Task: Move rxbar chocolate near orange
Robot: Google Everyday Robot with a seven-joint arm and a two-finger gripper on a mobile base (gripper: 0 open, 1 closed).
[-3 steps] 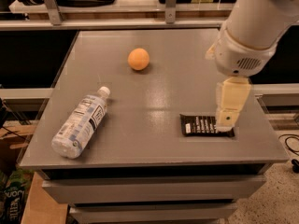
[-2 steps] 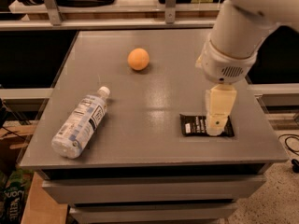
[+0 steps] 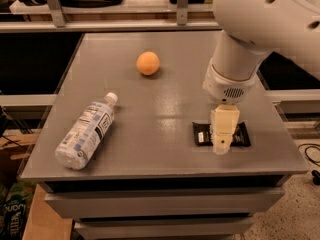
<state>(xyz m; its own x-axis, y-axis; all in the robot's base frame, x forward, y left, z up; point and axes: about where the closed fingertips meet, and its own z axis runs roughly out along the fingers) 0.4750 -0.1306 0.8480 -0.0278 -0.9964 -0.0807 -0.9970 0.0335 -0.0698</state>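
Note:
The rxbar chocolate (image 3: 202, 133), a flat black wrapper with white lettering, lies on the grey table (image 3: 170, 109) near its front right corner. The gripper (image 3: 222, 145) hangs straight down over the middle of the bar and hides its centre. The orange (image 3: 148, 63) sits far back on the table, left of the arm, well apart from the bar.
A clear plastic water bottle (image 3: 86, 130) lies on its side at the front left. The large white arm (image 3: 260, 29) fills the upper right. The table's front edge runs just below the bar. Shelves stand behind the table.
The gripper has moved left and a little toward the front, from over the bar's right end to over its middle. The bar, orange and bottle have not moved.

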